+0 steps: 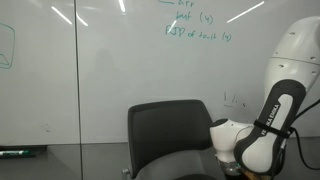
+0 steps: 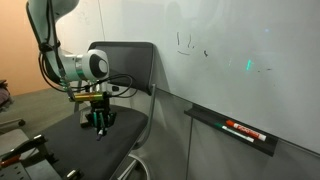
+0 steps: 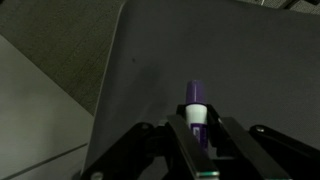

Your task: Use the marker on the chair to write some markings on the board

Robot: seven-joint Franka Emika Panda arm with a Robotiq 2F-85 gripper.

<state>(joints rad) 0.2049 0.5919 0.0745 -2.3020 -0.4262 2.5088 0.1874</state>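
ROBOT PUTS DOWN THE PEN: A Franka arm [image 1: 275,112] bends low over the chair [image 2: 125,62]. Its jaws are pinched close on either side of the marker [image 3: 196,102], a slim pen with a purple end and pale barrel that stands between them in the wrist view. The seat serves as the worktop [image 2: 135,140]. The jaws hang over its middle, somewhat nearer the rear edge, where the backrest rises, than the front edge. They are well in from the side edge seen in the wrist view. Whether the pen is clear of the worktop or touching it cannot be told.

Behind the chair runs the board [image 1: 100,70], glossy white, with green handwriting [image 1: 195,30] high up and bare stretches below. A red-and-white marker [image 2: 243,129] lies on the ledge [image 2: 205,115] beneath it, no part of this job.

The step in hand looks to be the set-down: the grip appears still made, the release not yet begun. The next move likely calls for the jaws to open and let go of the pen at the seat.
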